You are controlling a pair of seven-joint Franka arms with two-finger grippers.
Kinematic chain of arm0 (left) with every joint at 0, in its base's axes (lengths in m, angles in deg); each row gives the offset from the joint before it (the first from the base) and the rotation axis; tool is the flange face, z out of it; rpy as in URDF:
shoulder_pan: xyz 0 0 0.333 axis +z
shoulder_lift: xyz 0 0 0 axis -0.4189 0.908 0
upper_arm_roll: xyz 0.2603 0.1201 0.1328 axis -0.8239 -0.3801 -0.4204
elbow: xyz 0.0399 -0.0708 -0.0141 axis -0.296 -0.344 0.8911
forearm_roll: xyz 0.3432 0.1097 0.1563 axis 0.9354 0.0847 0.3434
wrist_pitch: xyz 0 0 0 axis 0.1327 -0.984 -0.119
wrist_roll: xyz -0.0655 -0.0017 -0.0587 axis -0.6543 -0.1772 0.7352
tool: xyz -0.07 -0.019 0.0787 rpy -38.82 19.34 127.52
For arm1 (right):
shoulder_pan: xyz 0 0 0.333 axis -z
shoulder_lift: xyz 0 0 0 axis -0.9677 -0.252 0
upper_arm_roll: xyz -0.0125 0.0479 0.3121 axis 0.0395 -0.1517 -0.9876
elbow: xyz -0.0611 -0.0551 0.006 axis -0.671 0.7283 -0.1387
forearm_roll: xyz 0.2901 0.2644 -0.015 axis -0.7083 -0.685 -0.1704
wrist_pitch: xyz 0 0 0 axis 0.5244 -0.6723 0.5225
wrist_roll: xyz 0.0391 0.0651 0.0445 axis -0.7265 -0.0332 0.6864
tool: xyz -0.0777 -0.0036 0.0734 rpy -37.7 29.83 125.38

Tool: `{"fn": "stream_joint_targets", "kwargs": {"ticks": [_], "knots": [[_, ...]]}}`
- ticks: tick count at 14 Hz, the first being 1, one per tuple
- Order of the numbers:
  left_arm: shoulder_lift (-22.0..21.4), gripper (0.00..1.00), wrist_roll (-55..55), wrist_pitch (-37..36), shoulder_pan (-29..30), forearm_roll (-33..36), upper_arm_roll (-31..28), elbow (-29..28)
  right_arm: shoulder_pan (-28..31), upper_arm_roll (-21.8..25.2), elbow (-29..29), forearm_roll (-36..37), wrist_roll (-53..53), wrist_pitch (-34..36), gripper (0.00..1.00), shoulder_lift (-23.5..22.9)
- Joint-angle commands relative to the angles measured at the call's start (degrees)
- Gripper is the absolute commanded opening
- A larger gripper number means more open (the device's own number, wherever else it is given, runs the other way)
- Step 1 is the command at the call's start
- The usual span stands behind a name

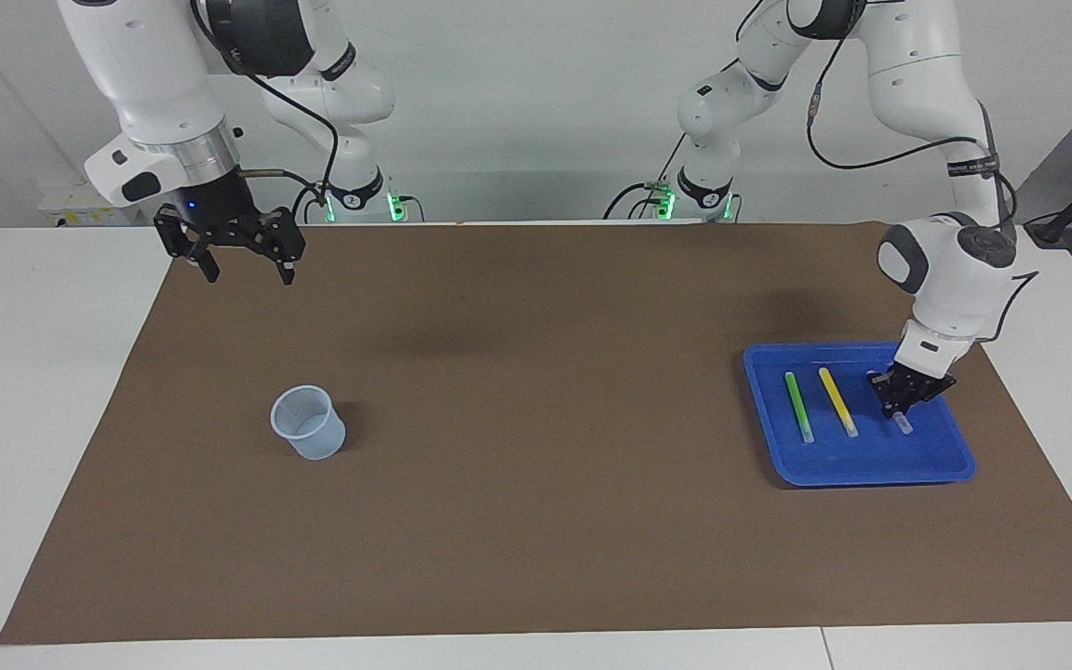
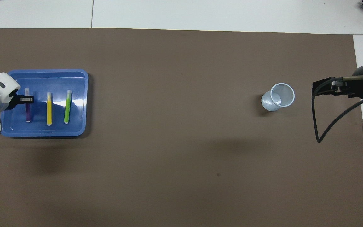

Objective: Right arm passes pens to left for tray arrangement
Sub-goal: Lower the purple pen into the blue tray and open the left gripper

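Cup alone on mat's right side; left end effector clamps purple pen in tray; right end effector agape, empty.

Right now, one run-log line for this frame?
left gripper: shut on purple pen, low in tray | green pen, yellow pen: lying in tray | right gripper: open, waiting
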Motion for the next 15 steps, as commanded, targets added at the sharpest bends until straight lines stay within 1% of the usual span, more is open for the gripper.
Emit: {"fn": "stream_joint_targets", "kwargs": {"ticks": [1,3,4,5,6,7,9,12,15], "knots": [[2.14,0.0,0.11,1.34,0.02,1.24,0.14,1.42,-0.92,0.5,-1.76,0.66,-0.77,-1.03,1.0,1.2],[2.23,0.0,-0.24,1.34,0.02,1.24,0.23,1.33,-0.92,0.5,-1.67,0.66,-0.68,-1.03,1.0,1.2],[2.23,0.15,-0.59,1.34,0.28,1.24,0.23,1.33,-0.83,0.5,-1.67,0.66,-0.68,-1.03,1.0,1.2],[2.23,0.39,-1.12,1.34,0.37,1.24,0.23,1.24,-0.83,0.5,-1.76,0.66,-0.77,-0.94,1.0,1.2],[2.23,0.84,-0.95,1.34,0.46,1.24,0.23,1.24,-0.83,0.5,-1.76,0.66,-1.03,-0.59,1.0,1.2],[2.23,1.0,-0.6,1.16,0.54,1.24,0.23,1.16,-0.83,0.5,-1.76,0.58,-1.12,-0.33,1.0,1.2],[2.23,1.0,-0.59,1.16,0.63,1.24,0.23,1.24,-1.1,0.5,-1.67,0.23,-1.12,-0.32,1.0,1.2],[2.23,1.0,-0.59,1.16,0.46,1.24,0.23,1.33,-0.66,0.59,-1.58,-3.55,-1.12,-0.76,1.0,1.11],[1.97,1.0,-0.77,0.37,0.11,1.15,0.23,1.94,-0.83,0.59,-1.58,-3.64,-1.21,-0.94,1.0,1.11]]}}
